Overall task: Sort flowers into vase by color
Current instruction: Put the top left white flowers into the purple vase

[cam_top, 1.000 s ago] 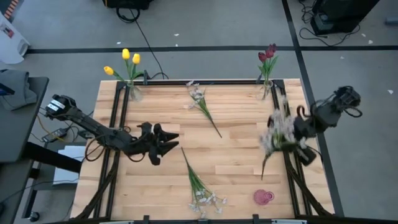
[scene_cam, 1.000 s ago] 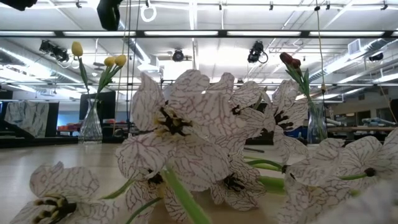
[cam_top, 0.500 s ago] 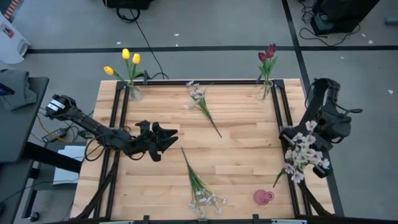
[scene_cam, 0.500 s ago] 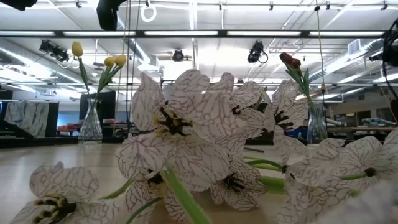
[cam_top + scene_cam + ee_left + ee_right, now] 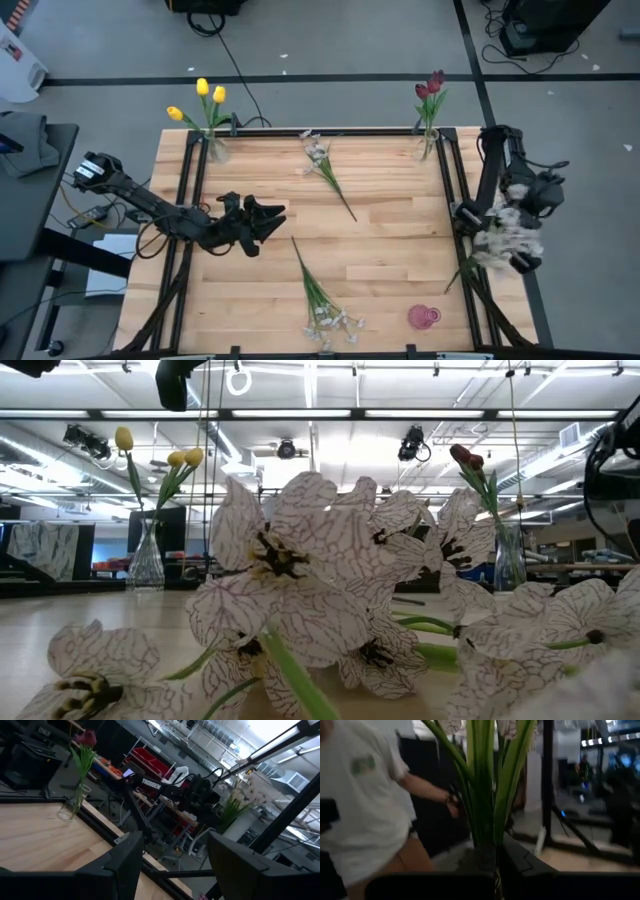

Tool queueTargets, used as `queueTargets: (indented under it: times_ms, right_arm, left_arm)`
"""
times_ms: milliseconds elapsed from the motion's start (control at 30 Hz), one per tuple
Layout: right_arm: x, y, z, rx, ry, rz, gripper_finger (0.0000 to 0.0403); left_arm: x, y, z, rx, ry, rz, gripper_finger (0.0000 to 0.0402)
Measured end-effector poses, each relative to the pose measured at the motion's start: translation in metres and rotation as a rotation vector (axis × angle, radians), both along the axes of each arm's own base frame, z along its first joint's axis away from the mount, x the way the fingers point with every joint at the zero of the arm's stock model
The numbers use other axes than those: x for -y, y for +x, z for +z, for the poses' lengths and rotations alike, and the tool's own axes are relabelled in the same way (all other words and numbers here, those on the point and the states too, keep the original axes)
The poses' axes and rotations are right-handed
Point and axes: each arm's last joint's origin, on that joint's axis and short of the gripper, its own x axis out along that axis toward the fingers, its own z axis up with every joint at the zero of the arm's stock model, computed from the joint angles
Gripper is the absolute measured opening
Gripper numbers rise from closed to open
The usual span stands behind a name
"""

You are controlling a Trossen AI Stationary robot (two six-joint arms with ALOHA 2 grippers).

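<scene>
Over the right edge of the surface (image 5: 380,250), the right gripper (image 5: 478,240) is clamped on the green stems of a whitish spray (image 5: 505,235), holding it off the wood, on the near side of the red-tulip vase (image 5: 428,143). Its blossoms hang loose, so a fast swing could snag them on the frame rail or slip the stems. Across the surface from that vase, the left gripper (image 5: 272,215) hovers partly open, empty. Two whitish sprays (image 5: 322,168) lie unsorted.
</scene>
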Motion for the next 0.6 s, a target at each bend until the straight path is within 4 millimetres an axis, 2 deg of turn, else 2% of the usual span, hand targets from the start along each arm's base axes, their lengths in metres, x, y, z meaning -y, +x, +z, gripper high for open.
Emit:
queueTargets:
  times_ms: [333,500,600]
  right_arm:
    - [0.011,-0.004,-0.009,-0.094,0.013,0.034,0.0012]
    - [0.004,-0.001,0.001,-0.004,0.039,-0.034,0.0012]
    - [-0.006,0.002,-0.003,0.025,0.034,-0.055,0.0012]
  left_arm:
    - [0.0,0.0,0.0,-0.003,0.003,0.001,0.0223]
    - [-0.001,0.0,0.0,-0.007,0.0,0.023,0.0223]
    - [-0.001,0.0,0.0,-0.008,-0.002,0.029,0.0223]
